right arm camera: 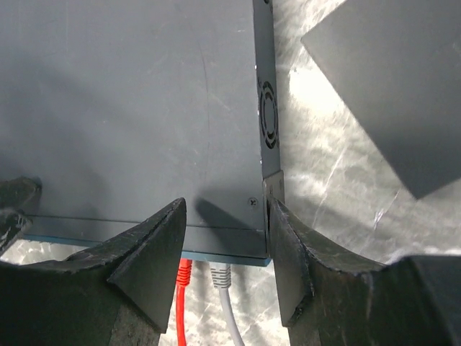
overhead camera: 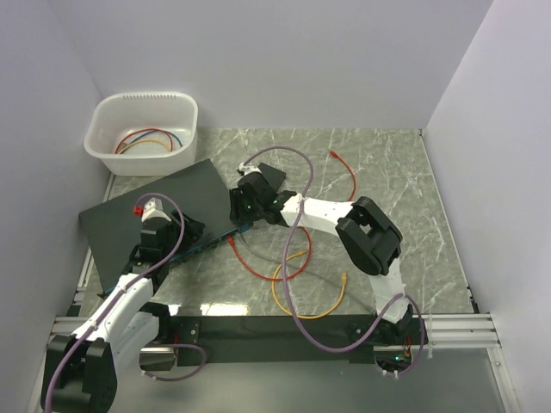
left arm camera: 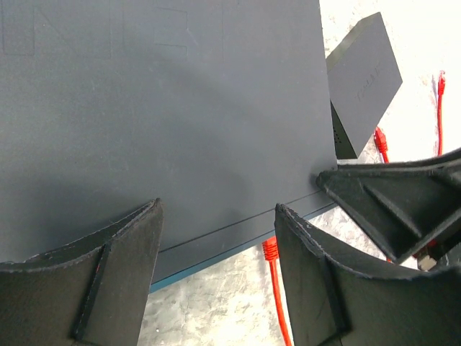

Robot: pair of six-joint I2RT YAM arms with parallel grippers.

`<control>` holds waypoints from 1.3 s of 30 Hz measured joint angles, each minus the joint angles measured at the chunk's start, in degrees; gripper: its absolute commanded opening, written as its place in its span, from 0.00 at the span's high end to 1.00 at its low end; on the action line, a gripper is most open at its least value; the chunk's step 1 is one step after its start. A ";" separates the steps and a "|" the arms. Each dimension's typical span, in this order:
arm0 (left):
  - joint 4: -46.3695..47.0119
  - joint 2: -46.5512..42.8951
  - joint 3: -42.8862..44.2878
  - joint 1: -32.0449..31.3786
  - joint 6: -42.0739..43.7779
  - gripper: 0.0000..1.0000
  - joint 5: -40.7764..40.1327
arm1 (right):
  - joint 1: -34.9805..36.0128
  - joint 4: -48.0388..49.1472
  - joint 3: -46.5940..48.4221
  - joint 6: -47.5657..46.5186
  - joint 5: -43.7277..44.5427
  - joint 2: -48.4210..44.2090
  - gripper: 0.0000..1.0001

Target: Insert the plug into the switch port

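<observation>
The switch (overhead camera: 185, 185) is a flat dark slab at the left of the table. Only a thin strip of its teal front face (right arm camera: 216, 254) shows. The red plug (right arm camera: 184, 272) butts against that face beside a grey plug (right arm camera: 221, 275); its tip and the switch port are hidden under the edge. The plug (left arm camera: 270, 249) also shows between my left fingers. My left gripper (left arm camera: 216, 209) hovers open over the switch's front edge, holding nothing. My right gripper (right arm camera: 225, 209) is open over the switch's front right corner, one finger against the side bracket.
A small black box (left arm camera: 364, 79) lies just past the switch's right end. Red cable loops and an orange-yellow cable (overhead camera: 310, 292) lie in front of the switch. A white basin (overhead camera: 142, 133) with cables stands at the back left. Walls close in on three sides.
</observation>
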 measured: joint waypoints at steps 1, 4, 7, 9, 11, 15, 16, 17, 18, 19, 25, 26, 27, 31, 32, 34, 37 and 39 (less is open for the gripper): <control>0.00 -0.02 0.00 0.00 -0.02 0.31 0.00 | 0.22 0.24 -0.50 0.20 0.35 -0.31 0.44; 0.00 0.13 0.00 0.00 -0.02 0.32 -0.02 | 0.92 0.20 -1.68 0.42 0.59 -1.27 0.44; 0.02 0.94 0.44 0.00 -0.04 0.33 -0.04 | 1.51 -0.52 -2.38 0.33 1.05 -2.12 0.44; 0.22 1.66 0.76 0.00 -0.09 0.34 -0.20 | 2.01 -2.36 -2.49 0.07 2.14 -3.17 0.43; 0.17 2.60 1.46 0.00 -0.13 0.35 -0.20 | 2.58 -4.55 -2.49 -0.52 2.82 -4.76 0.42; -0.72 6.36 5.99 -0.02 -0.09 0.34 0.04 | 2.47 -7.65 -2.99 -2.05 4.02 -11.15 0.40; -0.79 7.37 7.50 -0.11 -0.04 0.33 0.09 | 1.92 -8.07 -3.10 -2.64 4.46 -13.22 0.40; -0.72 8.94 9.73 -0.24 0.02 0.33 0.33 | 1.05 -8.48 -3.10 -3.15 5.16 -15.19 0.39; -0.33 10.67 12.15 -0.44 0.07 0.32 0.66 | 0.07 -8.72 -3.10 -3.61 5.86 -16.79 0.39; -0.31 12.70 14.69 -0.63 0.15 0.33 1.11 | -1.14 -8.98 -3.10 -4.09 6.86 -18.05 0.39; 1.73 34.27 36.63 -3.98 2.60 0.33 4.11 | -10.25 -12.79 -3.52 -5.07 11.67 -18.23 0.38; 1.68 36.70 39.47 -4.48 2.99 0.33 4.33 | -11.85 -13.33 -4.00 -5.09 11.80 -17.51 0.38; 2.01 43.87 46.49 -5.77 4.02 0.33 5.07 | -12.90 -13.84 -4.37 -5.11 11.91 -16.92 0.38; 1.16 60.63 63.63 -7.82 6.27 0.32 8.00 | -16.48 -16.46 -6.32 -5.51 12.57 -14.69 0.37; 0.26 63.89 67.12 -8.09 6.60 0.32 8.83 | -16.83 -17.00 -6.58 -5.64 12.59 -14.47 0.36; -1.22 70.36 73.57 -8.33 7.23 0.32 10.19 | -17.18 -17.62 -6.91 -5.92 12.50 -13.92 0.36; -3.30 77.72 79.87 -8.31 7.85 0.31 12.11 | -17.29 -17.59 -6.88 -6.40 12.00 -12.72 0.36; -4.39 80.48 80.98 -8.31 8.00 0.31 13.38 | -17.29 -17.59 -6.82 -6.82 11.50 -11.37 0.36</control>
